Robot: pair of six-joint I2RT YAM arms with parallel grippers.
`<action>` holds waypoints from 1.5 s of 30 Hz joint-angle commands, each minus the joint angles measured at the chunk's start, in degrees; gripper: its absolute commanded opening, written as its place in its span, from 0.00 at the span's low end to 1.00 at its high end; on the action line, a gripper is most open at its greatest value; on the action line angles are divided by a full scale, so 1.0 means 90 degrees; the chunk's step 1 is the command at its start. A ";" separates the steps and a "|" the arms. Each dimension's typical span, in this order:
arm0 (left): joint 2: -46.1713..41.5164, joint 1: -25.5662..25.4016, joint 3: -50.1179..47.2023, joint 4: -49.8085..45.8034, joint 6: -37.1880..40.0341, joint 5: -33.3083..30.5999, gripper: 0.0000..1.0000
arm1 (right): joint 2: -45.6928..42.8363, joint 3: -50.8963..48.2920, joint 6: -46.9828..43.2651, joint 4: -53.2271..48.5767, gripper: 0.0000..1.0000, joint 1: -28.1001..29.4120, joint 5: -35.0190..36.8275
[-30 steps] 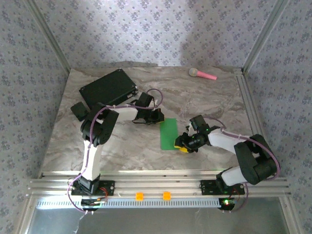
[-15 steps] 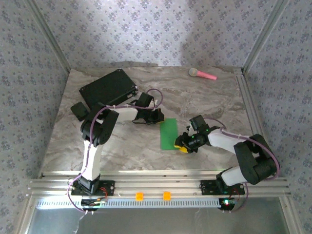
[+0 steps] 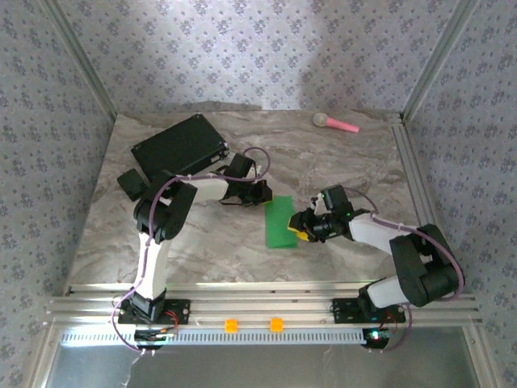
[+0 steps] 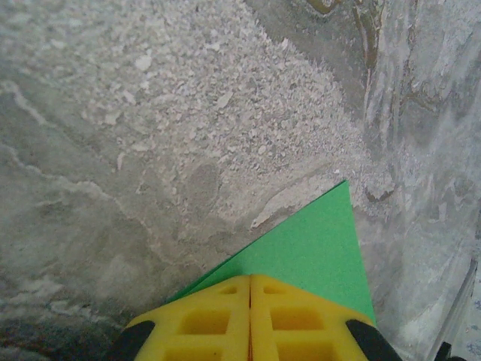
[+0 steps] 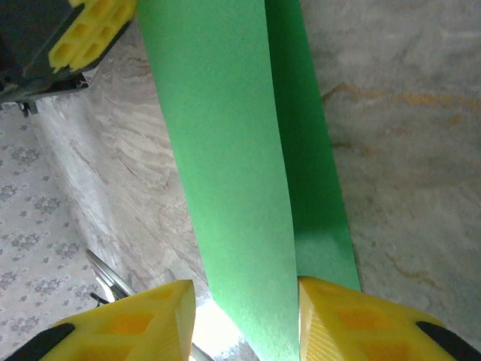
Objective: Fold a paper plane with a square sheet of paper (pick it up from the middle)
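Note:
The square sheet of paper (image 3: 280,222) is bright green and lies on the marble table as a narrow strip folded in two layers. My left gripper (image 3: 262,195) is shut, its yellow fingertips (image 4: 250,280) resting on the paper's far left corner (image 4: 316,241). My right gripper (image 3: 300,227) is at the paper's right edge and stands open. In the right wrist view the paper's upper layer (image 5: 225,150) rises between its two yellow fingers (image 5: 244,301), while the lower layer (image 5: 316,188) lies flat beside the right finger. The left gripper's yellow finger (image 5: 86,30) shows at that view's top left.
A black rectangular case (image 3: 179,145) lies at the back left, with a small black object (image 3: 129,182) near it. A pink-handled toy (image 3: 335,123) rests at the back right. A metal rail (image 3: 412,178) runs along the table's right side.
My right gripper has shifted a little up and left along the paper's right edge, lifting the upper layer. The left gripper has stayed on the corner.

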 commanded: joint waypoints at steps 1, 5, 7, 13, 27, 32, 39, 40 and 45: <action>0.0126 -0.0166 -0.0129 -0.0370 0.0170 -0.0038 0.08 | 0.0230 0.0181 -0.0100 0.0404 0.40 -0.0123 -0.0363; 0.0141 -0.0175 -0.0099 -0.0370 0.0166 -0.0019 0.08 | 0.0596 0.0332 -0.0358 0.0533 0.34 -0.0353 -0.0707; 0.0151 -0.0192 -0.0061 -0.0377 0.0169 -0.0007 0.08 | 0.0735 0.0371 -0.0459 0.0635 0.30 -0.0414 -0.0824; 0.0145 -0.0206 0.0097 -0.0540 0.0242 0.0003 0.09 | 0.1137 0.0559 -0.0876 0.0552 0.20 -0.0654 -0.1156; 0.0102 -0.0237 0.0205 -0.0619 0.0299 0.0044 0.10 | 0.1525 0.0640 -0.1155 0.0712 0.17 -0.0722 -0.1546; 0.0039 -0.0241 0.0225 -0.0620 0.0302 0.0008 0.11 | 0.1592 0.0644 -0.1165 0.0695 0.12 -0.0712 -0.1519; -0.0604 -0.0256 0.0066 -0.0430 0.0204 -0.0208 0.28 | 0.1570 0.0641 -0.0985 0.0807 0.05 -0.0655 -0.1325; -0.0802 -0.0254 -0.0040 -0.0339 0.0205 -0.0313 0.32 | 0.1559 0.0624 -0.0894 0.0890 0.04 -0.0634 -0.1251; -0.1813 -0.0307 -0.0752 0.0074 0.0390 -0.0881 0.45 | 0.1651 0.0622 -0.0245 0.1594 0.05 -0.0538 -0.1042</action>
